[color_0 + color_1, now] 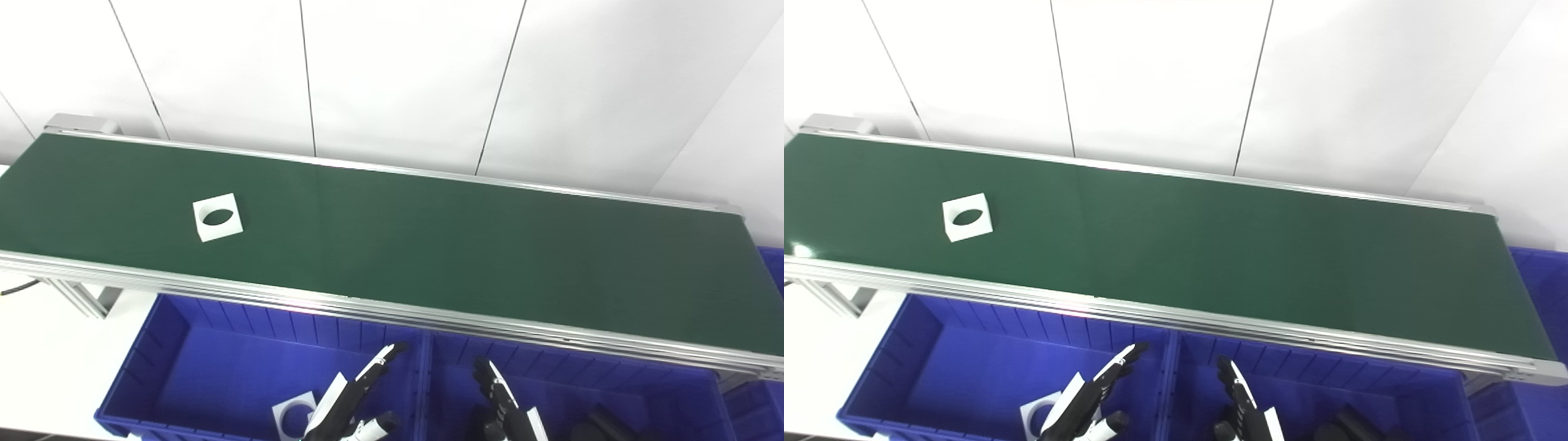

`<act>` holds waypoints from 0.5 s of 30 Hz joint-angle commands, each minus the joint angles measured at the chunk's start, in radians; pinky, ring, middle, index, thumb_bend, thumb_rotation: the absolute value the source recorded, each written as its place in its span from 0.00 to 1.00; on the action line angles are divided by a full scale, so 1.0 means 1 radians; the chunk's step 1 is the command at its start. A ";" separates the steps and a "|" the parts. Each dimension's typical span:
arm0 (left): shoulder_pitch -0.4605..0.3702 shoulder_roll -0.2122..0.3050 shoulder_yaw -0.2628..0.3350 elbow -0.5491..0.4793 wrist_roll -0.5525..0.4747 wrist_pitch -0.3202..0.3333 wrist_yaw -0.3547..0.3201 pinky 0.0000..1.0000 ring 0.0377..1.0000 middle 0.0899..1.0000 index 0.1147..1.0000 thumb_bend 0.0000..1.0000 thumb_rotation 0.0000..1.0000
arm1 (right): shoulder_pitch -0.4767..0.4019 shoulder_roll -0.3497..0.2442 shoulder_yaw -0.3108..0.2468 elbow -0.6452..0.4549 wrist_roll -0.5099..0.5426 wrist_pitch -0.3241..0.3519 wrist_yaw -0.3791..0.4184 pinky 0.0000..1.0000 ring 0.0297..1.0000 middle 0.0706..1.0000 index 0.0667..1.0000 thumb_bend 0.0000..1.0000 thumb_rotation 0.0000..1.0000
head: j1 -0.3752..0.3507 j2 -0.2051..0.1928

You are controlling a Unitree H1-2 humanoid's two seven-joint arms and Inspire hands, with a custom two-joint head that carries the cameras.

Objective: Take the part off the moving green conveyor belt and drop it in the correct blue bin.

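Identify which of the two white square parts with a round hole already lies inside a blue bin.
The white part beside the left hand lies in the left blue bin; the other part rides the green belt.

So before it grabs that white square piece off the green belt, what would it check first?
1. White part lies flat on the belt, hole up: ok.
2. Left hand holds nothing, fingers apart: ok.
3. Right hand holds nothing: ok.
4. Hands within reach of the part: not ok, both hang over the bins, the part far to the left.
5. Left blue bin has room; one white piece lies in it: ok.
6. Belt speed: cannot tell.
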 commanded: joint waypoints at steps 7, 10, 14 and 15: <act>-0.038 0.003 -0.038 0.020 0.016 -0.036 0.068 0.88 0.94 0.96 0.91 0.84 0.94 | -0.019 0.004 -0.008 0.010 0.015 -0.053 0.010 0.98 0.96 0.95 0.95 0.92 0.95 | 0.036 -0.038; -0.038 0.001 -0.040 0.020 0.010 -0.036 0.070 0.87 0.94 0.96 0.90 0.87 0.93 | -0.021 0.003 -0.006 0.013 0.013 -0.053 0.009 0.98 0.97 0.96 0.95 0.92 0.95 | 0.035 -0.038; -0.039 0.005 -0.044 0.013 0.007 -0.036 0.066 0.89 0.95 0.96 0.90 0.87 0.93 | -0.021 0.001 -0.008 0.010 0.015 -0.053 0.010 0.99 0.96 0.95 0.95 0.90 0.95 | 0.033 -0.029; -0.040 0.005 -0.045 0.014 0.007 -0.036 0.068 0.89 0.95 0.96 0.90 0.86 0.92 | -0.020 0.000 -0.009 0.008 0.016 -0.053 0.012 0.99 0.96 0.95 0.95 0.90 0.95 | 0.033 -0.030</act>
